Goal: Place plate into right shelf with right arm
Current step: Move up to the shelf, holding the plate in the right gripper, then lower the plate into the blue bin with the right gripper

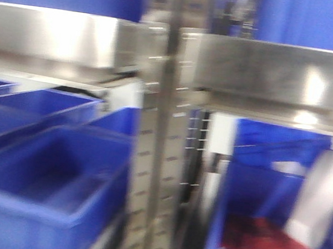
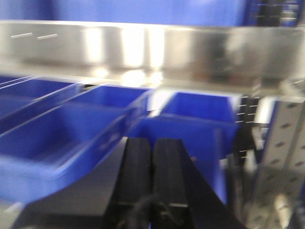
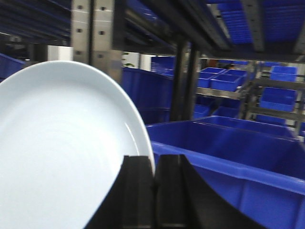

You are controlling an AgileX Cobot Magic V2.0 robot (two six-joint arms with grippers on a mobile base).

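Note:
The white plate (image 3: 62,152) fills the left half of the right wrist view, standing on edge. My right gripper (image 3: 153,164) is shut on its rim, one black finger on each side. In the blurred front view another thing (image 1: 321,198) shows as a pale tilted shape in a blue bin (image 1: 267,197) in the right shelf, under the shelf's steel beam (image 1: 269,76). My left gripper (image 2: 152,143) is shut and empty, its fingers pressed together in front of blue bins (image 2: 71,129) under another steel beam (image 2: 143,47).
A perforated steel upright (image 1: 156,160) divides the left and right bays. The right bin holds something red (image 1: 267,246) at its bottom. A large blue bin (image 3: 228,152) lies just right of my right gripper. More racks with blue bins (image 3: 224,78) stand behind.

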